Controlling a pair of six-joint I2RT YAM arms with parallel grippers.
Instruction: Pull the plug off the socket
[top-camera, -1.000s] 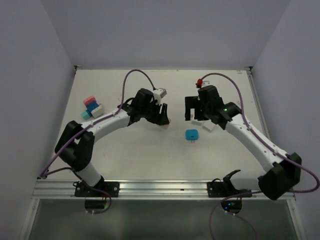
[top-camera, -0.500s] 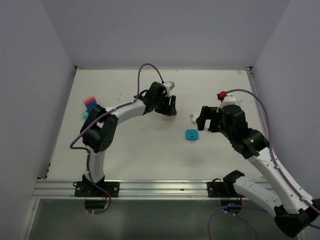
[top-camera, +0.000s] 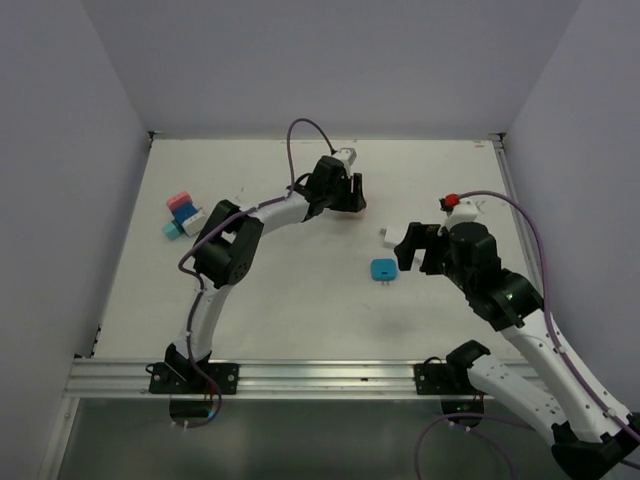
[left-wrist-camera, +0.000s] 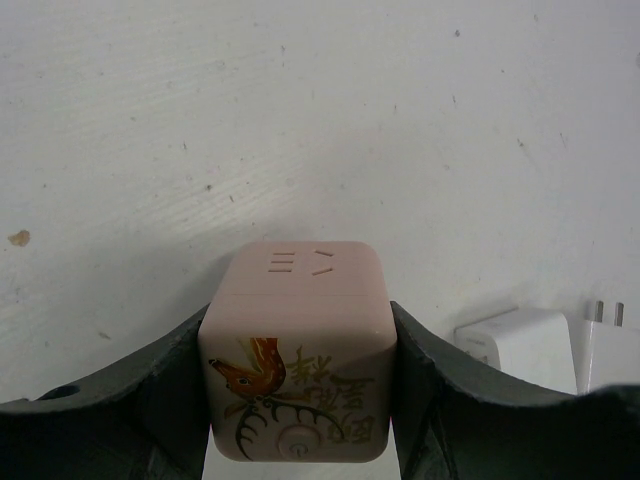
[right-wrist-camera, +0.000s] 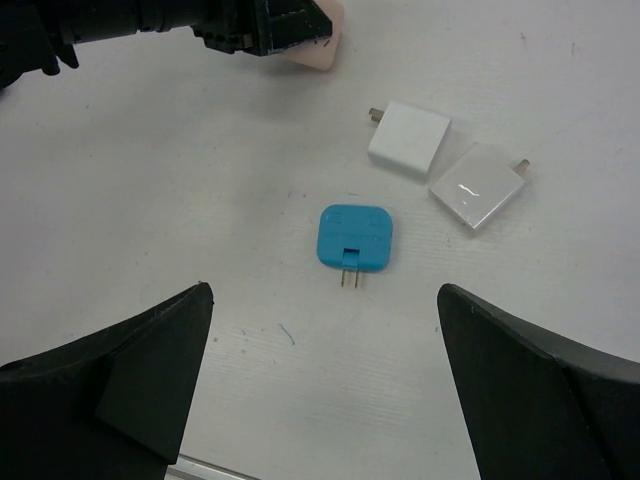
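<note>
Plug (right-wrist-camera: 354, 238) is not in the socket: small blue rounded-square body lying flat on the table (top-camera: 280, 300), two bare prongs pointing toward the near edge, roughly mid-table and directly under the right gripper (right-wrist-camera: 325, 290). Right claw is spread wide and empty, hovering above it with no contact. Socket (left-wrist-camera: 300, 290) is the pink cube with a deer print. Left gripper (left-wrist-camera: 297, 345) is clamped on its two side faces, resting at or just off the table toward the far side, well apart from the plug. The slots on the cube's visible face look empty, so I read the pull as done. Handling guess: the plug is light, rigid moulded plastic, smooth and a bit slippery. It sits low when flat, so fingers would have to come right down to the table. Take it across two opposite body edges, not by the prongs, which are thin and could bend or let it pivot. The cube is also stiff and glossy, and its flat sides suit the pinch it has now. Nearby: two white adapters (right-wrist-camera: 408, 138) (right-wrist-camera: 478, 185) lie just past the plug on the far-right side, near it but not touching. A wide claw sweeping that way could nudge them. A cluster of pink, blue and white blocks (top-camera: 182, 214) at far left is out of play. Nothing stands between the right claw and the plug.
</note>
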